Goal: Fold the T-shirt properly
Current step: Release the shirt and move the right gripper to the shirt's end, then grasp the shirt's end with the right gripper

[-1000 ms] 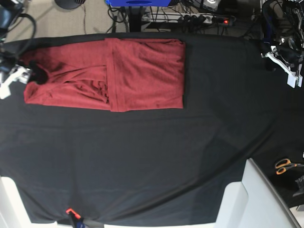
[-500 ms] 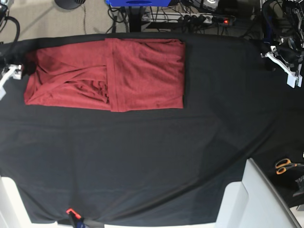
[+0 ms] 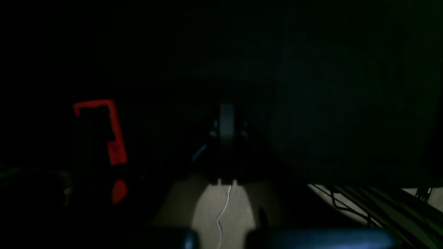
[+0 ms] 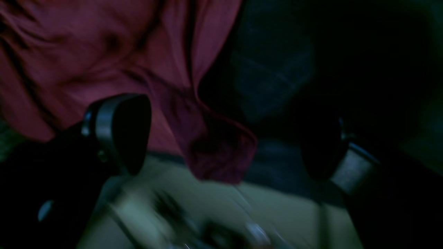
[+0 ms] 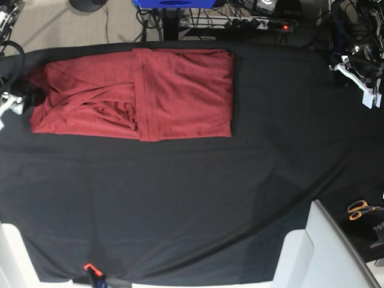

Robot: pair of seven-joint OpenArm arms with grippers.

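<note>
The brick-red T-shirt [image 5: 150, 93] lies folded into a rectangle at the back left of the black cloth [image 5: 192, 198], with a straight fold line down its middle and wrinkles on its left half. My right gripper [image 5: 8, 102] hovers just off the shirt's left edge. In the right wrist view it [image 4: 225, 145] is open wide, and a loose corner of the T-shirt [image 4: 214, 155] sits between the fingers [image 4: 117, 131] without being pinched. My left gripper [image 5: 360, 81] is shut and empty at the far right edge, well away from the shirt.
Orange-handled scissors [image 5: 360, 209] lie at the right edge. A white panel [image 5: 324, 252] covers the front right corner, and an orange clip [image 5: 90, 268] holds the cloth's front edge. Cables and a power strip [image 5: 252, 24] run behind the table. The left wrist view is almost black.
My right gripper has drawn back to the left off the shirt's left edge and its jaws have stayed wide open. The shirt's left corner has settled. The left arm has hardly moved.
</note>
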